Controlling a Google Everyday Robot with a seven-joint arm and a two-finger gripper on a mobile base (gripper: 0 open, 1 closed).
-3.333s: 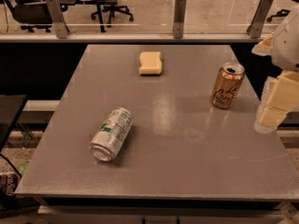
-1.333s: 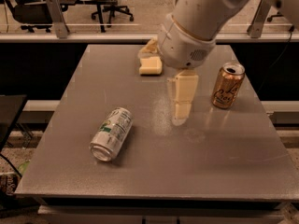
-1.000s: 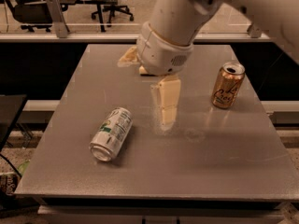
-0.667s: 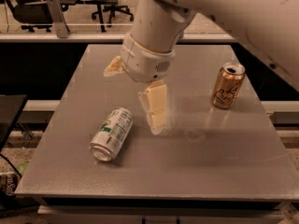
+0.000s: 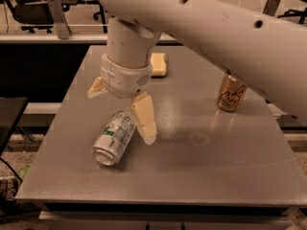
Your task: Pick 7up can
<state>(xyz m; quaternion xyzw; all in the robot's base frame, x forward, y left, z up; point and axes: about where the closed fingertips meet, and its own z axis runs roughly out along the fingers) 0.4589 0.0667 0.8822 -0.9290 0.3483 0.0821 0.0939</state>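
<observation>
The 7up can (image 5: 111, 139), silver-white with green markings, lies on its side on the grey table (image 5: 216, 166), left of centre, its end facing the front edge. My gripper (image 5: 121, 104) hangs just above the can's far end, open. One cream finger (image 5: 145, 120) reaches down beside the can's right side. The other finger (image 5: 95, 88) sticks out to the upper left, clear of the can. My large white arm crosses the top of the view and hides part of the table's back.
A gold-orange can (image 5: 232, 92) stands upright at the right of the table. A yellow sponge (image 5: 159, 64) lies near the back edge, partly behind my wrist. Office chairs and a railing stand beyond the table.
My arm has swept from the right side of the table leftward and down. The gripper now sits over the lying can. The cans and sponge have not moved.
</observation>
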